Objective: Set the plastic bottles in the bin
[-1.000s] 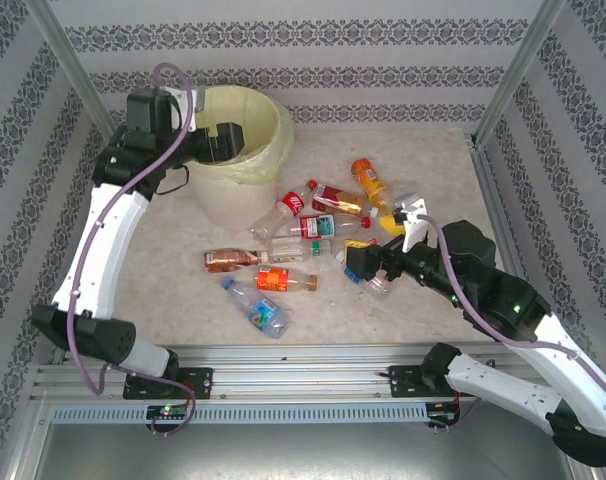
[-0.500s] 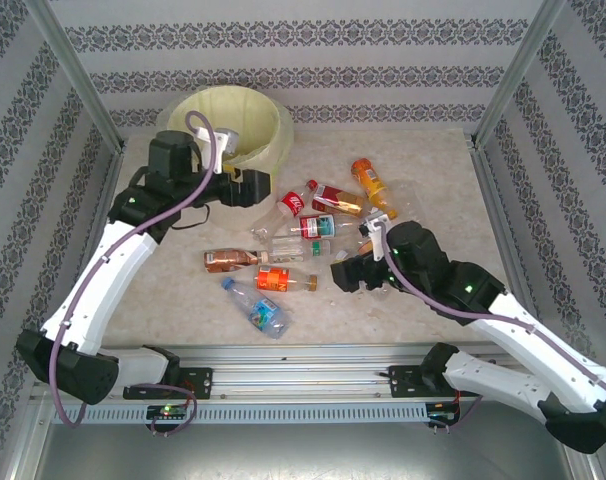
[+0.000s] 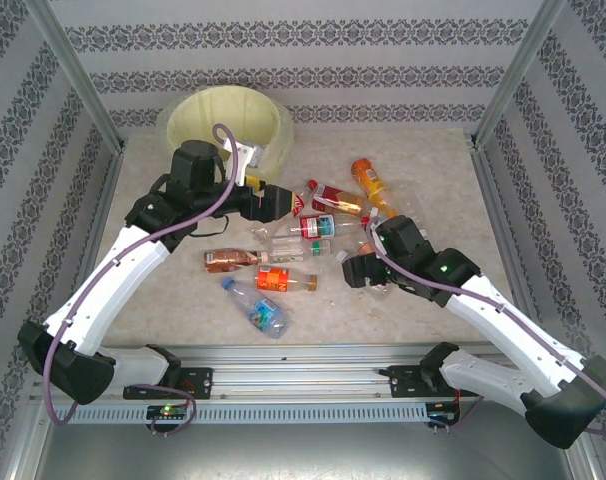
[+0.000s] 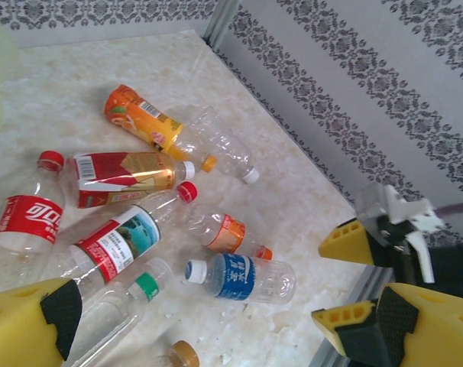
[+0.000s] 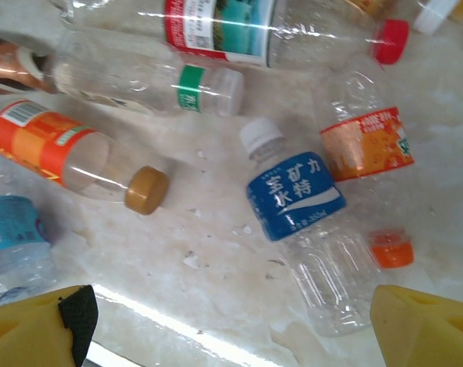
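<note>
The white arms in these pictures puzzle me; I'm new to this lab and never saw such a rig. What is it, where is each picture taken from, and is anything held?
These are two robot arms bolted at the near edge of a table, each ending in a two-finger gripper. The wide picture comes from a fixed camera above and behind them. The other two come from a camera on each wrist, looking past its own yellow fingers. Small plastic bottles lie scattered on the tabletop, and a cream bin with a pale yellow liner stands at the far left. The left gripper and the right gripper hover over the bottles, both open and holding nothing. Below the right one lies a blue-labelled bottle.
</note>
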Robot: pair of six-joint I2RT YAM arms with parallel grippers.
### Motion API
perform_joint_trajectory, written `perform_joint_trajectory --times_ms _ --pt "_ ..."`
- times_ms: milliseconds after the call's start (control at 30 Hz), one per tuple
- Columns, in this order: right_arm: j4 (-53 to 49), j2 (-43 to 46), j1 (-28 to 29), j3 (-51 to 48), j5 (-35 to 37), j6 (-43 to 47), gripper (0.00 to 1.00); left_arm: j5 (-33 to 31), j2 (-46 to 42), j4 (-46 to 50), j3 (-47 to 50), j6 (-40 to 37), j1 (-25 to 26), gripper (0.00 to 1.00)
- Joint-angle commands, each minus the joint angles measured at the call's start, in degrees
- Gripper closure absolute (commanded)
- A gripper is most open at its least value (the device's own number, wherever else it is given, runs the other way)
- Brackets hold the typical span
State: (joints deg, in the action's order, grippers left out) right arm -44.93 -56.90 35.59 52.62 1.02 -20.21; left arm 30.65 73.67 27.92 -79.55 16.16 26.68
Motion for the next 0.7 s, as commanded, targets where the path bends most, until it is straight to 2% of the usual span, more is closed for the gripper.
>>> perform_joint_trajectory --times_ms 0,367,667 --pt "-2.1 -2.4 -2.4 -0.7 -1.0 -1.0 0.08 2.7 0.2 -4.3 1.8 2.6 1.3 0.0" --pt "1.5 -13.4 -6.6 -2.1 -2.9 0.0 0.08 10.7 -0.5 -5.4 3.9 3.6 2.1 0.0" --pt "3.4 -22.5 -7.1 -1.6 -2.7 1.6 0.08 12.7 -1.4 -7.4 6.7 5.1 2.3 0.0"
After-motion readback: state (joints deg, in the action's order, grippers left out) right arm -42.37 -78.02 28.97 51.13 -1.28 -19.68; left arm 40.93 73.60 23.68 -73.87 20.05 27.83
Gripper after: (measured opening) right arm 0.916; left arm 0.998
